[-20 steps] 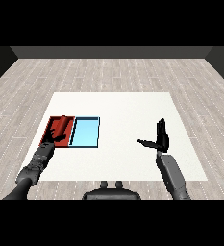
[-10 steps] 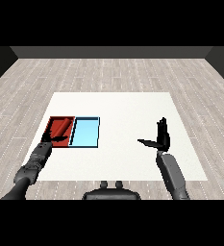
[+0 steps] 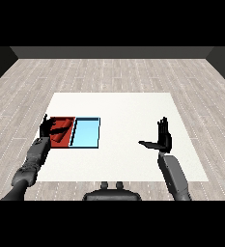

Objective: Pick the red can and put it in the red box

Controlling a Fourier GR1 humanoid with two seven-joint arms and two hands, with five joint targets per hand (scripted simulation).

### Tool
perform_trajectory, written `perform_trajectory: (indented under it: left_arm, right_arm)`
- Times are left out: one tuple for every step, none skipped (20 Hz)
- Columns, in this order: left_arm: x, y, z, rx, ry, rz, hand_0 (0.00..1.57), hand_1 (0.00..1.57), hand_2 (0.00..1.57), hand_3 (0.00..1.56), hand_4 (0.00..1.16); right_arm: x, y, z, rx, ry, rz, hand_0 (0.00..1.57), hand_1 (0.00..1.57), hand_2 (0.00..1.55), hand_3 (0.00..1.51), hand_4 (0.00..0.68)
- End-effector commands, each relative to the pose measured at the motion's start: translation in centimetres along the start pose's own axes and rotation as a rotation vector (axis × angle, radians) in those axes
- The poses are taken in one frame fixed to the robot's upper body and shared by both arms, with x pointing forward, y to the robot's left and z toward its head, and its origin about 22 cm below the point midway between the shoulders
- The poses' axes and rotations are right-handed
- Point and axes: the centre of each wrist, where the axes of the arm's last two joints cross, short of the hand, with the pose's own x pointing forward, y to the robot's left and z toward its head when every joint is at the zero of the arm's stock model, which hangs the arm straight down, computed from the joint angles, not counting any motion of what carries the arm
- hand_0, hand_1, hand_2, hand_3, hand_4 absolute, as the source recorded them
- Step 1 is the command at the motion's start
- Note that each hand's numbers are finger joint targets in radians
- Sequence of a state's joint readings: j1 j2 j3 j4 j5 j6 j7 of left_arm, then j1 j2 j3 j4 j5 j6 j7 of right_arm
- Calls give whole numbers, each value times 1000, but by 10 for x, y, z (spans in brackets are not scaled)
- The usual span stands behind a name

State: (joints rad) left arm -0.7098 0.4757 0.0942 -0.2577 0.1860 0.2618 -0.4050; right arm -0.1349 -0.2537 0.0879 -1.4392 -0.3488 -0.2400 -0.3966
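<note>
- On the white table (image 3: 123, 106), head view: the red tray (image 3: 65, 126) and the light blue tray (image 3: 87, 132) are lying side by side, touching, left of centre; red is the outer one.
- Left hand (image 3: 47, 128) is sitting over the red tray's near-left edge; its fingers are showing dark against the tray, but whether they are straight or curled, cannot tell.
- Red can: it is lying slanted inside the red tray.
- Right hand (image 3: 163, 137) is hovering well apart from the trays, on the right side, fingers standing straight up, thumb sticking out sideways, holding nothing.
</note>
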Motion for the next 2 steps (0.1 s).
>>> perform_trajectory:
  left_arm:
    - [13, -36, 7, -116, -221, 207, 0, 0, 0, 0, 0]
    - [-7, -34, 19, -115, -222, 214, 0, 0, 0, 0, 0]
  right_arm:
    - [-3, 10, 11, 63, -12, 2, 0, 0, 0, 0, 0]
    - [0, -8, 16, 65, -4, 0, 0, 0, 0, 0, 0]
